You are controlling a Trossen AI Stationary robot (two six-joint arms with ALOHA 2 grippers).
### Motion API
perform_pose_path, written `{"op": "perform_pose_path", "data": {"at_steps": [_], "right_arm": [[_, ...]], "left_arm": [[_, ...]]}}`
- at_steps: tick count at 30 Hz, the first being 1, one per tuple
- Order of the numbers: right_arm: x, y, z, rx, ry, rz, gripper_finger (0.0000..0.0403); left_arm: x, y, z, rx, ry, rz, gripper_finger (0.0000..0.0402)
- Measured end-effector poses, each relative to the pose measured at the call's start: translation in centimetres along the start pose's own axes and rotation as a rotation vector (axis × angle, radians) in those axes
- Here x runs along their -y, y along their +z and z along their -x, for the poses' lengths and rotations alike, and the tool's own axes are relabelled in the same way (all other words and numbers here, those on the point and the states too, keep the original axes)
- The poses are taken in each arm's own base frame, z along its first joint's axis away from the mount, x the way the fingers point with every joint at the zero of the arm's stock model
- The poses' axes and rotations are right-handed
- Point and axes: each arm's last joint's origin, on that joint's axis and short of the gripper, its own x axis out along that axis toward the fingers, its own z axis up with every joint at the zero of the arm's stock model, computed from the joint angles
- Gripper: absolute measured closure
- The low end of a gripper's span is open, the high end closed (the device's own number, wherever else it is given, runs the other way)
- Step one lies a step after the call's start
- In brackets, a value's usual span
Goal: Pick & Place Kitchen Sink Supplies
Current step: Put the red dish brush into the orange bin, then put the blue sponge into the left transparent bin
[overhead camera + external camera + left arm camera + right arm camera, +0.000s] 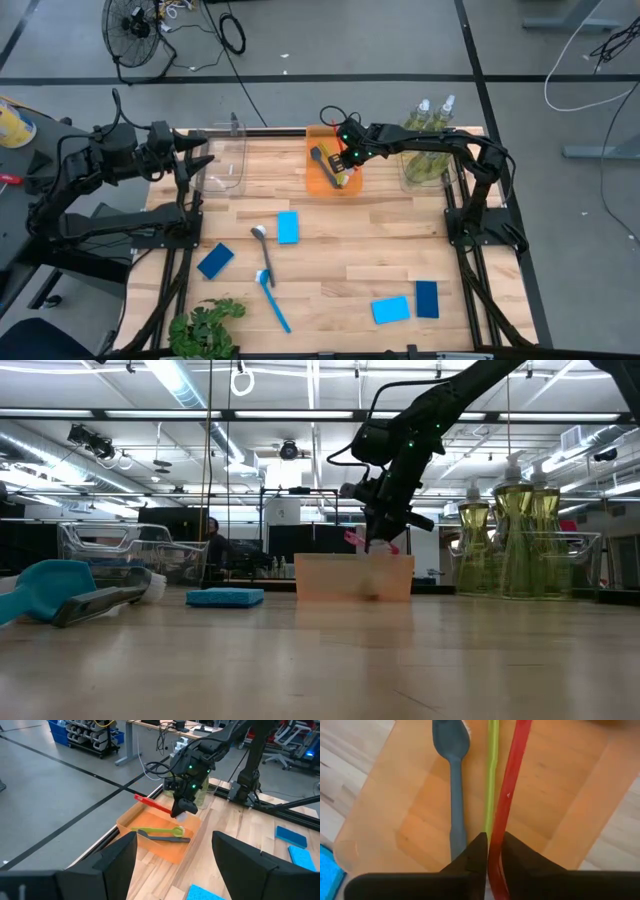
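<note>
We find the right gripper over the orange tray, fingers pinching the red brush; left gripper open; brush light, stiff, slippery; best gripped mid-handle.

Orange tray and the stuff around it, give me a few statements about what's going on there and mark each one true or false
1. The right gripper is over the orange tray with the red brush between its fingers. True.
2. The tray holds no brushes yet. False: a yellow-green brush and a dark brush already lie in it.
3. The left gripper holds a sponge. False: it is open and empty, near the clear bin at the table's back left.
4. A blue brush lies on the table, outside the tray. True.
5. The pump bottles stand in the orange tray. False: they are at the back right.
</note>
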Motion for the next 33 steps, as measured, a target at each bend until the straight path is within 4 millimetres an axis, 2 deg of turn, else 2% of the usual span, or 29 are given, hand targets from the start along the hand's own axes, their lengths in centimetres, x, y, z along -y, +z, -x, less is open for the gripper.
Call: {"op": "perform_pose_path", "data": {"at_steps": [6,16,20,26,33], "right_arm": [[0.0,0.0,0.0,0.0,0.001,0.0,0.033],[0.0,0.0,0.0,-0.006,0.011,0.0,0.0327],[-0.2,0.0,0.4,-0.034,0.074,0.005,0.0327],[-1.4,-0.7,1.9,-0.097,0.208,0.059,0.0327],[-3.5,-2.9,5.6,-0.094,0.245,0.224,0.0327]], "left_arm": [[0.0,0.0,0.0,0.0,0.0,0.0,0.0138],[0.0,0.0,0.0,0.0,0.0,0.0,0.0138],[0.0,0.0,0.0,0.0,0.0,0.0,0.0138],[0.0,0.0,0.0,0.0,0.0,0.0,0.0138],[0.0,0.0,0.0,0.0,0.0,0.0,0.0138]]}}
